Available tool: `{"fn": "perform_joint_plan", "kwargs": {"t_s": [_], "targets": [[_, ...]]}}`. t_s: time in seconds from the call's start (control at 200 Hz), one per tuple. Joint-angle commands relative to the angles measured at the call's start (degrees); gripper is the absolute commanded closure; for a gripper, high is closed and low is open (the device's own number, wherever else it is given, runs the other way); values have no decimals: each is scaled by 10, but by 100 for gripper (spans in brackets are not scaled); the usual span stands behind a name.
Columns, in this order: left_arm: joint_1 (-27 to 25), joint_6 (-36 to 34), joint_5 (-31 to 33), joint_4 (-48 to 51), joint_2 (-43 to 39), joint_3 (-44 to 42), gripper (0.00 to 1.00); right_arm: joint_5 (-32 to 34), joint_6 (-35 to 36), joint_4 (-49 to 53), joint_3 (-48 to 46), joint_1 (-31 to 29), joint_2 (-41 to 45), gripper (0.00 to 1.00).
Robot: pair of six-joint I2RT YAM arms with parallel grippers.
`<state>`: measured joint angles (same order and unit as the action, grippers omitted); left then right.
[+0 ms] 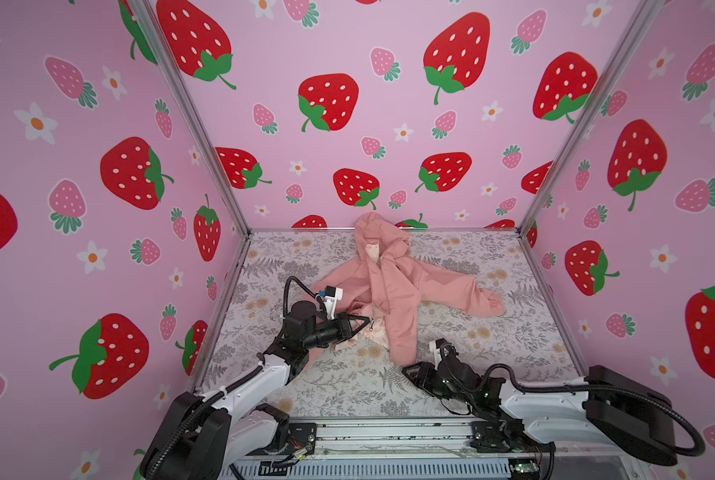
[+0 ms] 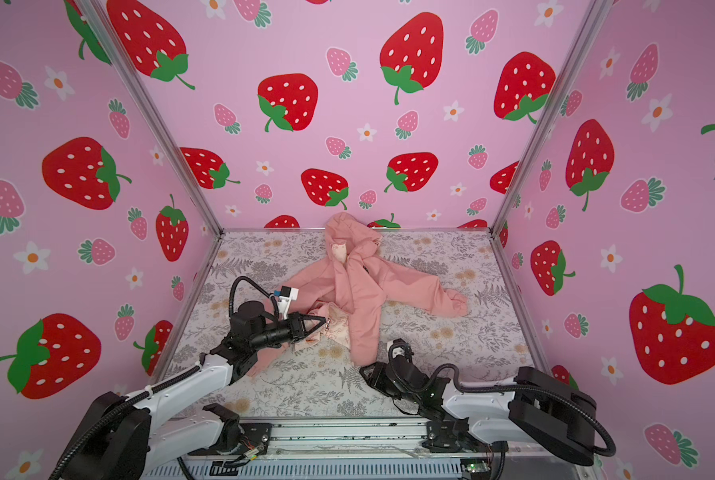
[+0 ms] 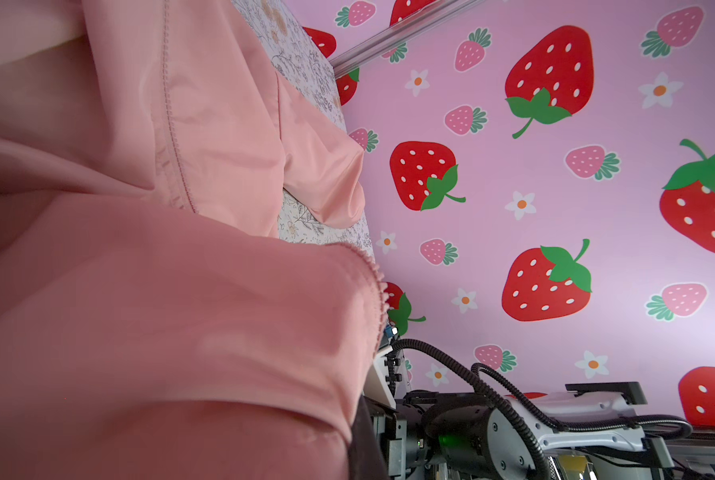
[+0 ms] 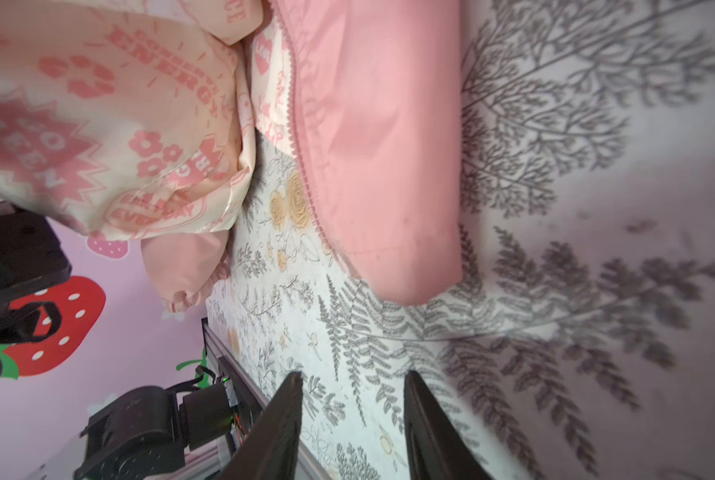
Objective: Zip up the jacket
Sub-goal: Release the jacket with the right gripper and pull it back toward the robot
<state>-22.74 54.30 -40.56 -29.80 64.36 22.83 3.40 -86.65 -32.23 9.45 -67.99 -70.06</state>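
The salmon-pink jacket (image 1: 393,286) (image 2: 360,291) lies unzipped on the floral table cloth, hood towards the back wall and sleeves spread. My left gripper (image 1: 367,321) (image 2: 326,322) is shut on the lifted left front panel, where the cream printed lining (image 4: 98,124) shows. In the left wrist view pink fabric (image 3: 181,291) covers the jaws, and only one dark finger (image 3: 362,444) shows. My right gripper (image 1: 406,369) (image 2: 362,369) (image 4: 352,378) stands open and empty just before the right panel's bottom hem (image 4: 405,286). That panel's zipper teeth (image 4: 302,166) run along its edge.
Strawberry-print walls (image 1: 347,104) enclose the table on three sides, with metal posts (image 1: 206,137) at the back corners. A metal rail (image 1: 389,432) runs along the front edge. The right sleeve (image 1: 472,297) stretches towards the right wall.
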Motion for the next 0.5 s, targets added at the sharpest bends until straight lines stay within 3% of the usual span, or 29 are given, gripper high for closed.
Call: {"fn": "perform_joint_plan", "kwargs": {"t_s": [0.0,0.24,0.495], "targets": [[3,8,-7,-26,-13,-5,100,42,-45,-62,-6,-3,-25,59],[5,14,-15,-35,-13,-9,100,65,-38,-76,-3,14,-50,58],[6,17,-17,-42,-11,-12,100,11,4,-142,34,37,-131,62]]}}
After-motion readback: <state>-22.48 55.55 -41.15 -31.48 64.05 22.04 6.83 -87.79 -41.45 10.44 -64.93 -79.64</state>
